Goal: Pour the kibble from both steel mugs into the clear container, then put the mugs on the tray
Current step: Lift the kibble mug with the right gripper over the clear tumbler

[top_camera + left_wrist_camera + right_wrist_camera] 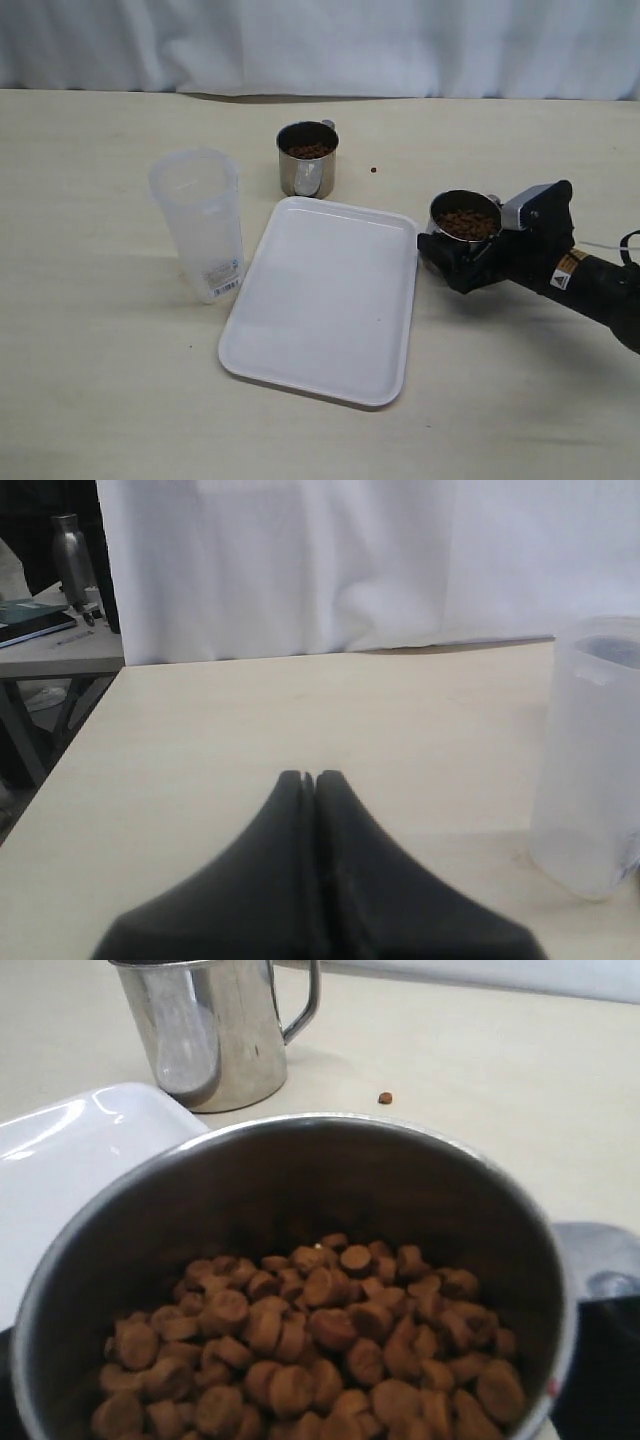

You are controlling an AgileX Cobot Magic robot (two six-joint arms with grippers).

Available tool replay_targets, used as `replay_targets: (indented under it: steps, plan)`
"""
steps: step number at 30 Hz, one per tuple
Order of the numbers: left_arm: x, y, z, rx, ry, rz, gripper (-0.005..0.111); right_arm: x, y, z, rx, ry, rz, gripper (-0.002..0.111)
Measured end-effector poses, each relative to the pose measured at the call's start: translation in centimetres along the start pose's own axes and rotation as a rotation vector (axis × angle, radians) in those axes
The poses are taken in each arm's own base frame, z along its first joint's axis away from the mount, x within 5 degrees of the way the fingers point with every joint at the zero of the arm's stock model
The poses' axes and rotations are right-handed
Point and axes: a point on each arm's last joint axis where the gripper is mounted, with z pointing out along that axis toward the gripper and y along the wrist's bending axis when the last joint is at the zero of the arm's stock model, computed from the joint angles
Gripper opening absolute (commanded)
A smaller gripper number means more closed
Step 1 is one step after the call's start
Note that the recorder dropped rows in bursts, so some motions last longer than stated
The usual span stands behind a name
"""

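Observation:
My right gripper (452,258) is part open around a steel mug (463,201) just right of the tray (325,300). The mug is upright and holds kibble (468,224). In the right wrist view this mug (300,1180) fills the frame, with kibble (310,1350) covering its bottom. The second steel mug (307,170) stands behind the tray with kibble in it, and it also shows in the right wrist view (210,1030). The clear container (200,225) stands upright left of the tray and looks empty. My left gripper (310,777) is shut on nothing, with the container (590,780) beside it; the exterior view does not show this gripper.
One stray pellet (373,170) lies on the table right of the far mug. A white curtain (320,45) hangs along the table's back edge. Beyond the table's side edge stands a smaller table (50,650) with a bottle (72,560).

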Motion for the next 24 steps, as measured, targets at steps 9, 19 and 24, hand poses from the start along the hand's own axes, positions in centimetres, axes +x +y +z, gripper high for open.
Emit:
replay_targets:
  steps: [9, 19, 24]
  plan:
    - [0.0, 0.0, 0.0, 0.0, 0.0, 0.0, 0.0, -0.2, 0.2, -0.3, -0.005, 0.002, 0.0, 0.005]
    - [0.0, 0.0, 0.0, 0.0, 0.0, 0.0, 0.0, -5.9, 2.4, -4.0, -0.021, -0.096, -0.061, 0.005]
    - [0.0, 0.0, 0.0, 0.0, 0.0, 0.0, 0.0, -8.8, 3.3, -5.3, -0.071, -0.143, -0.05, 0.005]
